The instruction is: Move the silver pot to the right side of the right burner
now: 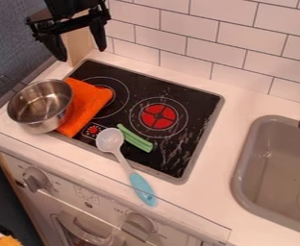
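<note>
Black stovetop (201, 101), pot not yet at its goal. Gripper (83, 55) over the back left, fingers spread, empty. Silver pot (41, 104) at the left edge, by the orange cloth (87, 102), well apart from the right burner (158, 116). Whole move left, I judge.

Soft, fairly even light leaves faint shadows and pale glints on the silver pot (40, 105).

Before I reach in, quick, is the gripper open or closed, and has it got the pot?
Gripper: open, holding nothing; the pot sits apart from it, against the orange cloth.
</note>
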You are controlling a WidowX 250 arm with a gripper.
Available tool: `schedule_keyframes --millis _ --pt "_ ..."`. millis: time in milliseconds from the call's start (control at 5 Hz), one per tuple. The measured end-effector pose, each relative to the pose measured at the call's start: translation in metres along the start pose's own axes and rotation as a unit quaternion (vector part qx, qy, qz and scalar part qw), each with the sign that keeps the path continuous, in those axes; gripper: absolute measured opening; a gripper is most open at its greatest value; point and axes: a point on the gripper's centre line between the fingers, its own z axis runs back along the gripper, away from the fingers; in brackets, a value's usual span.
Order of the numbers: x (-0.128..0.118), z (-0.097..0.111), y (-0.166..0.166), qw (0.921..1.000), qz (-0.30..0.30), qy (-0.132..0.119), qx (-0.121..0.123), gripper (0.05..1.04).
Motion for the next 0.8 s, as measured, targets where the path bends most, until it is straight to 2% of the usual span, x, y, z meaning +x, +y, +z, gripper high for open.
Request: schedule_keyframes --millis 200,600,800 --pt "-0.004 -0.010 0.003 0.9999 0.002 0.016 0.005 1.000" --pt "-0.009 -0.024 0.025 0.9989 0.008 0.036 0.031 1.001" --pt "-0.014 -0.032 0.035 0.9981 -0.002 0.033 0.053 1.000"
